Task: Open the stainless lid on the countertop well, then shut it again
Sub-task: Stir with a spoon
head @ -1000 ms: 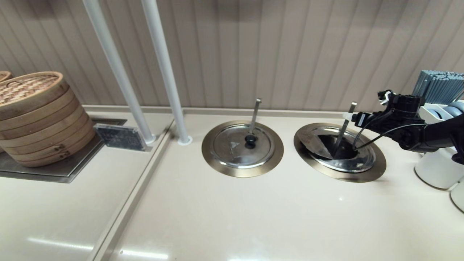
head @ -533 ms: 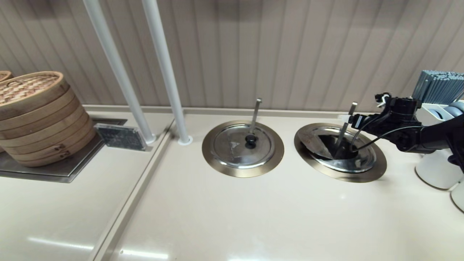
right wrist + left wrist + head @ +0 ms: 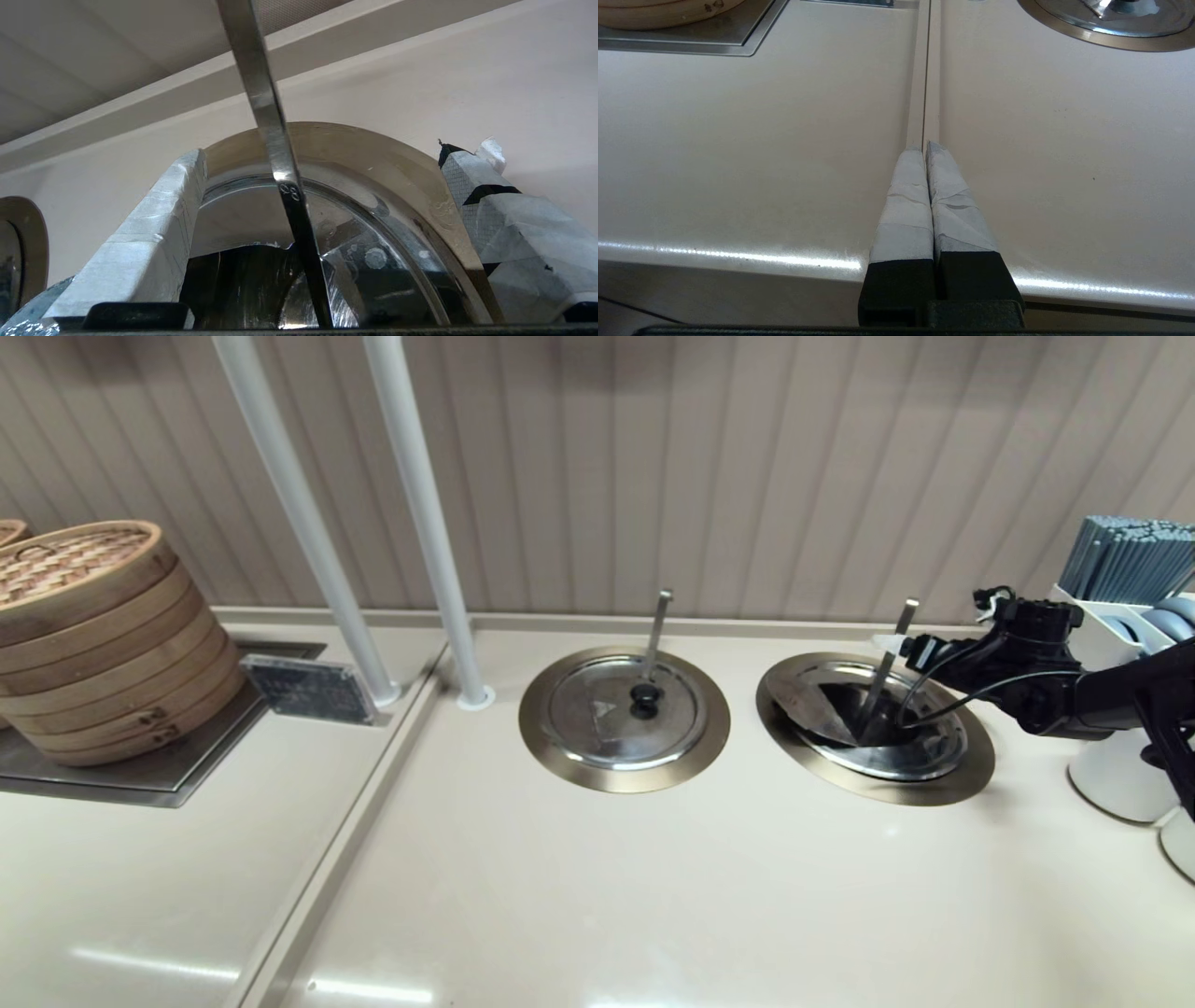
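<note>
The stainless lid (image 3: 920, 747) lies open and tilted over the countertop well (image 3: 971, 775), whose brass-coloured ring surrounds it. A dark wedge runs in from the lid's rim to the slanted ladle handle (image 3: 885, 677). I cannot make out the knob. My right gripper (image 3: 901, 647) hovers open over the well's far right rim, beside the top of the handle. In the right wrist view the ladle handle (image 3: 275, 154) stands between the taped fingers (image 3: 140, 233), over the lid (image 3: 378, 252) and ring (image 3: 373, 149). My left gripper (image 3: 927, 145) is shut and parked above the counter seam.
A twin lid (image 3: 597, 714) with a black knob and upright handle sits in the ring to the left. White posts (image 3: 439, 569) rise to the left of it. A bamboo steamer (image 3: 93, 635) stands far left. White containers (image 3: 1120, 775) and a utensil holder (image 3: 1134, 560) crowd the right edge.
My right gripper has sunk a little and edged left toward the ladle handle. The lid has not moved.
</note>
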Controlling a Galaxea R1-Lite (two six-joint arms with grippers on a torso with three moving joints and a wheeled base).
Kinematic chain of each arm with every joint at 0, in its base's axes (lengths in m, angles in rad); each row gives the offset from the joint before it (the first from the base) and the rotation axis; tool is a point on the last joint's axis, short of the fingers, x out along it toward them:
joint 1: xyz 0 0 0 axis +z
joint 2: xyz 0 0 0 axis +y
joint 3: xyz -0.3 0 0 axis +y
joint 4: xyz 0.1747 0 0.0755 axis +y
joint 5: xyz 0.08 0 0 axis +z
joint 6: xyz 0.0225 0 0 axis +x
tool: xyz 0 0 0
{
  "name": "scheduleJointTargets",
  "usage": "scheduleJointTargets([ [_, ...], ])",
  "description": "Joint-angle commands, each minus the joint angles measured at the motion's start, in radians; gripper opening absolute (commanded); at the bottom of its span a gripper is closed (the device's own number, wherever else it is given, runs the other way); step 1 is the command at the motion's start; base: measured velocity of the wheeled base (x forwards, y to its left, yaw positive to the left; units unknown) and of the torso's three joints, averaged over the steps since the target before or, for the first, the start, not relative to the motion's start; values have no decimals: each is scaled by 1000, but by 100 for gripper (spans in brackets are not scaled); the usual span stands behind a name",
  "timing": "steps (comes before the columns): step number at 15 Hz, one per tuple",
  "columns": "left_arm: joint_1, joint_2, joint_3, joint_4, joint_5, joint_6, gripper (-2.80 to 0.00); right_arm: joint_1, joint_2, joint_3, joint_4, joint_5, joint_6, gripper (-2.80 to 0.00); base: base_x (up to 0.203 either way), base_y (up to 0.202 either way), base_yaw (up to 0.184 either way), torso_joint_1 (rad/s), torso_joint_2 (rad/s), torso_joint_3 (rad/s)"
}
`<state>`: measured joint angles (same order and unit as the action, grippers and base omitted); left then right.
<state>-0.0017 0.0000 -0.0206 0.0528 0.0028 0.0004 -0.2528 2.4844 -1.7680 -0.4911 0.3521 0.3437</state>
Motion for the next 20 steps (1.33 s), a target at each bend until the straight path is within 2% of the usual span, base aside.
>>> scheduleJointTargets([
  [1,0,0,-1,0,0,0,-280,7,17,-7,-4,1,8,0,0,0,0,0,0,0],
  [8,0,0,0,1,0,0,-280,39,25,-18,-24,-37,3,0,0,0,0,0,0,0],
  [12,0,0,-1,1,0,0,-280,70,42,-19,-87,-98,0,0,0,0,0,0,0,0],
  [20,0,0,0,0,0,0,-280,70,53,-21,-81,-105,-19,0,0,0,0,0,0,0],
])
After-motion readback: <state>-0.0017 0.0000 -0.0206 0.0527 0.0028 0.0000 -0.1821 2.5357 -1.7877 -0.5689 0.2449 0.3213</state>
